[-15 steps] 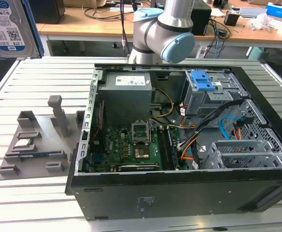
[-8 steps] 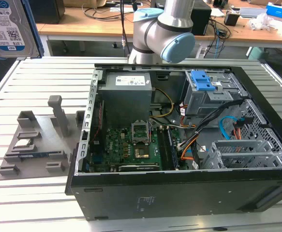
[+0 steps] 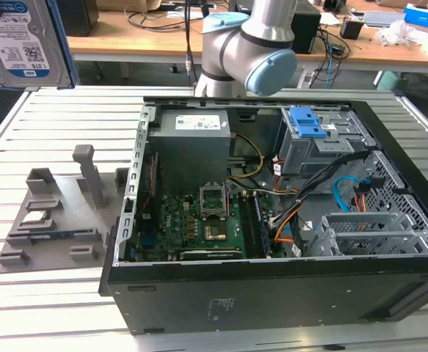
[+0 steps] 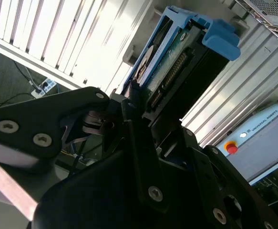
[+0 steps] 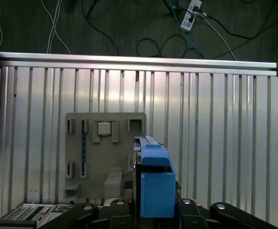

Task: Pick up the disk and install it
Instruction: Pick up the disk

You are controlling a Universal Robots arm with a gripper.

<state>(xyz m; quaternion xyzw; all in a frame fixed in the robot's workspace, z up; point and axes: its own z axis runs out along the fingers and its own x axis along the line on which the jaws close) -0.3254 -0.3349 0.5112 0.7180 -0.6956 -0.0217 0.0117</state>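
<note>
Second wrist view: the end effector (image 4: 146, 112) is closed on the disk (image 4: 172, 62), raised above the slatted bench (image 4: 57, 38). Exterior view: disk high, well apart from the open computer case (image 3: 272, 286). Carrying likely calls for a firm, square grip.

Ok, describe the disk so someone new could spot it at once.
From the open computer case on the slatted table, look to the exterior view's upper left. There the disk hangs above the table in the gripper. Unlike the small square chip on the grey tray, it is a flat, labelled silver slab with blue side rails.
</note>
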